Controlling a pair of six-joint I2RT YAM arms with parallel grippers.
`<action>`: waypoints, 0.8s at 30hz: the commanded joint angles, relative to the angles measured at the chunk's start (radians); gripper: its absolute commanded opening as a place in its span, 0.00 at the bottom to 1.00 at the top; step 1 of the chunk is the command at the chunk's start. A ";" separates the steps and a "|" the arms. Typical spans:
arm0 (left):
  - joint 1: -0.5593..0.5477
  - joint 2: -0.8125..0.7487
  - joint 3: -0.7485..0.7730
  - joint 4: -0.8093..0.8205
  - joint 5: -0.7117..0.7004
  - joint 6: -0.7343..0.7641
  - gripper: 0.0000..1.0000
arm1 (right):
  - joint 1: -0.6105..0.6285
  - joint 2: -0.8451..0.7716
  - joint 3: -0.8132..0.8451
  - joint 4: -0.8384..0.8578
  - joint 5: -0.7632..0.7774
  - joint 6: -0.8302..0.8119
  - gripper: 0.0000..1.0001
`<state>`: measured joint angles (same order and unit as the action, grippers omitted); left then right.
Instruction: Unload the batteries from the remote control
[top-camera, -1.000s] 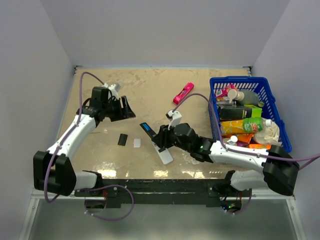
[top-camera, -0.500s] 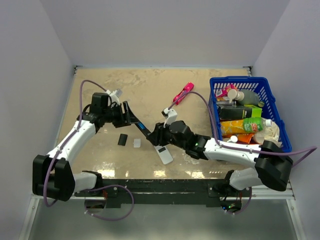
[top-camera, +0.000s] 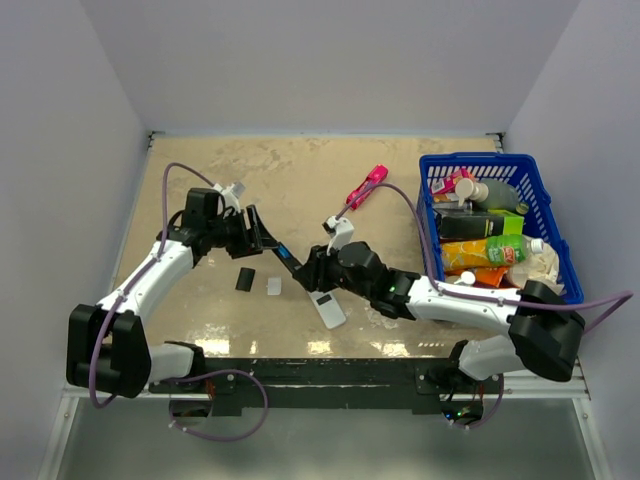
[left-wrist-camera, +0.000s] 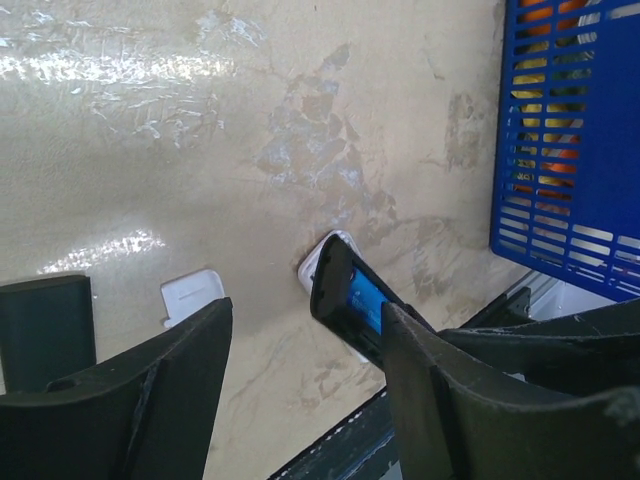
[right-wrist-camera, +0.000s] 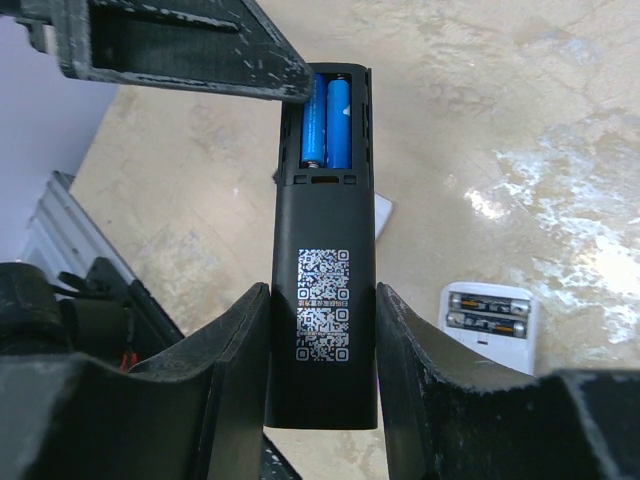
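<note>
My right gripper (right-wrist-camera: 323, 300) is shut on the lower half of a black remote control (right-wrist-camera: 324, 250) and holds it above the table. Its back cover is off, and two blue batteries (right-wrist-camera: 327, 122) lie side by side in the open bay. My left gripper (top-camera: 262, 236) stands open right at that battery end; one of its fingers (right-wrist-camera: 170, 45) crosses just above the bay. In the left wrist view the remote's open end (left-wrist-camera: 345, 295) sits close to the inner side of the right finger (left-wrist-camera: 470, 390). A white remote (right-wrist-camera: 487, 312) lies on the table with greyish batteries showing.
A small black cover (top-camera: 245, 279) and a small white cover (top-camera: 274, 286) lie on the table left of the remotes. A blue basket (top-camera: 549, 215) full of bottles and packets stands at the right. A pink item (top-camera: 367, 186) lies at the back centre.
The left gripper has come in from the back left to the black remote's battery end. The right gripper has shifted the remote slightly left toward it. Little moved in the last half second.
</note>
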<state>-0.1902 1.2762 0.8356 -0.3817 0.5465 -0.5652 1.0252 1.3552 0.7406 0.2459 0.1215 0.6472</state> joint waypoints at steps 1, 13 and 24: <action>0.006 -0.032 0.022 -0.012 -0.052 0.016 0.66 | -0.004 0.018 0.046 -0.011 0.093 -0.050 0.06; 0.005 -0.156 0.082 -0.155 -0.220 0.205 1.00 | -0.013 0.122 0.147 -0.180 0.257 -0.202 0.07; 0.006 -0.287 -0.043 -0.089 -0.335 0.192 0.99 | -0.079 0.188 0.174 -0.201 0.265 -0.412 0.11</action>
<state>-0.1902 1.0176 0.8032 -0.5045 0.2745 -0.3813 0.9611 1.5494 0.8787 0.0395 0.3485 0.3397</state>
